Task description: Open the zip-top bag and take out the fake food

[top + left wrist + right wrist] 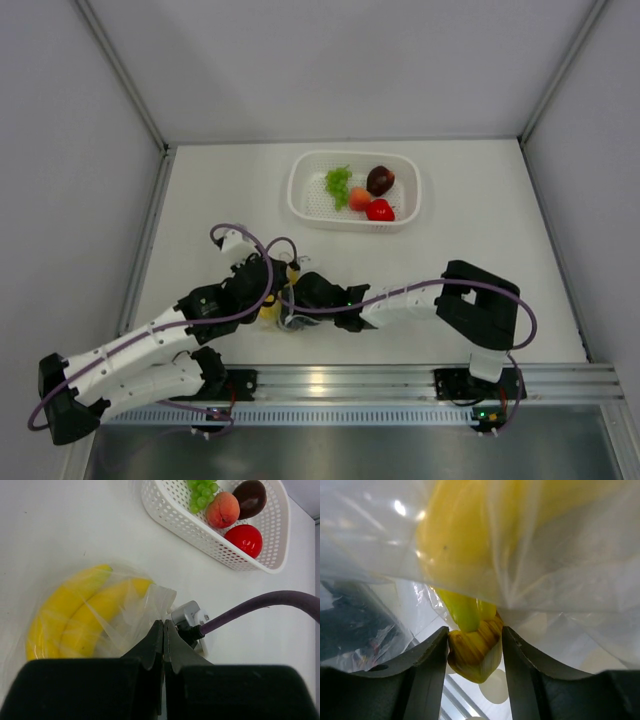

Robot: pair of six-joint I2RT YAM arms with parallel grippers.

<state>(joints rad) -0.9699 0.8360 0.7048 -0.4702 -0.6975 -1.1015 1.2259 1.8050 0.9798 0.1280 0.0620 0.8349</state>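
Note:
The zip-top bag [285,320] lies near the front edge between both grippers, with the yellow banana bunch [268,311] inside. In the left wrist view my left gripper [164,628] is shut, pinching the bag's [147,602] clear edge beside the bananas [75,615]. In the right wrist view my right gripper [474,645] is closing on the banana bunch's [470,540] brown stem end, with the crinkly dotted bag plastic [580,570] all around it. The green grapes [339,183], orange-peach fruit [359,199], dark maroon fruit [380,180] and red tomato [380,210] lie in the basket.
The white perforated basket [300,190] stands at the back centre; it also shows in the left wrist view [175,520]. The right arm's silver fitting and purple cable [190,616] sit close to my left fingers. White walls ring the table; a metal rail runs along the near edge.

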